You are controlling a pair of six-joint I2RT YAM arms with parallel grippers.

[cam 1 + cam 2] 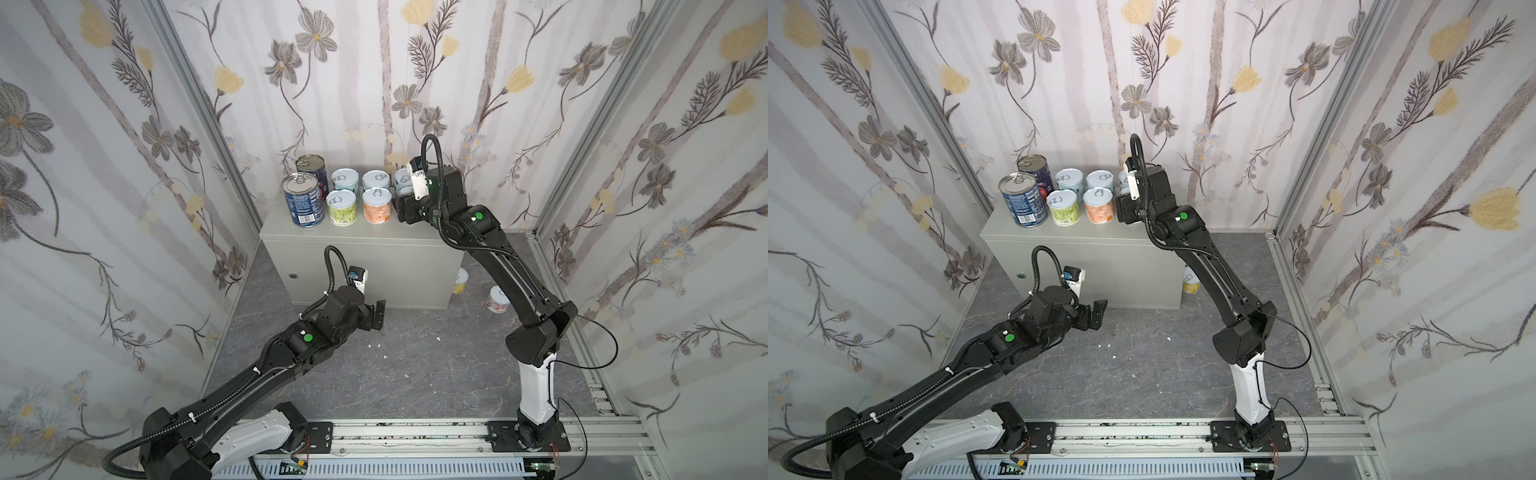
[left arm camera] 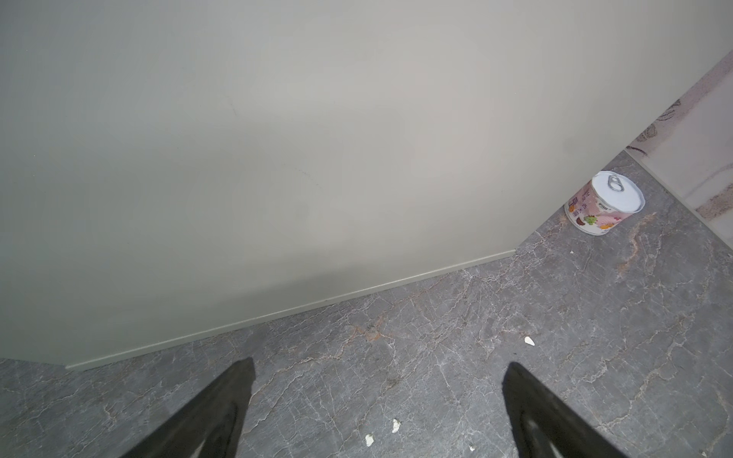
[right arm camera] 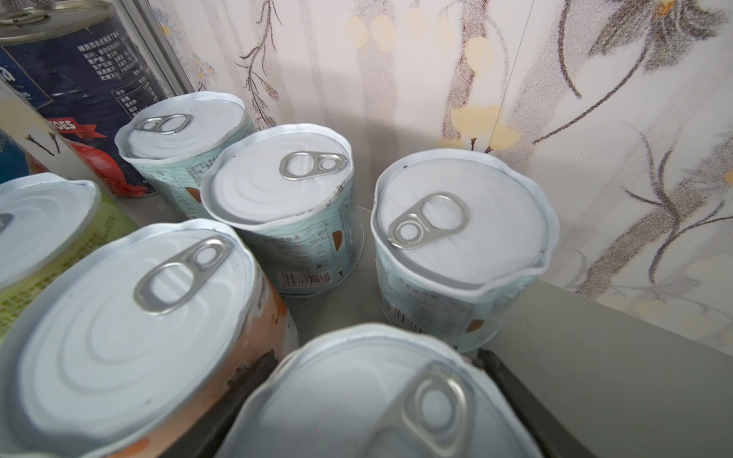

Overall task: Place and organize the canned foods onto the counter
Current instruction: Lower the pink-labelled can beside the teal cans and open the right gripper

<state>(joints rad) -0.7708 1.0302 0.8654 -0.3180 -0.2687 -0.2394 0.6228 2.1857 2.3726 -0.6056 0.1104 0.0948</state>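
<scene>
The counter (image 1: 357,257) is a grey box with a lock on its front. On its top stand two tall blue cans (image 1: 302,199) and several short pale-lidded cans (image 1: 377,205), in two rows. My right gripper (image 3: 377,355) reaches over the counter's right end, a dark finger on each side of a short can (image 3: 349,412) that stands beside the orange can (image 3: 131,329). How tightly the fingers press on it does not show. My left gripper (image 2: 380,363) hangs open and empty low over the floor, in front of the counter (image 2: 277,158).
Two short cans stand on the floor right of the counter: a pink one (image 2: 605,204) and a yellow one (image 1: 460,281) close against its side. The right arm's link (image 1: 511,282) passes in front of them. Flowered walls close in on three sides. Small white flecks (image 2: 395,425) lie on the grey floor.
</scene>
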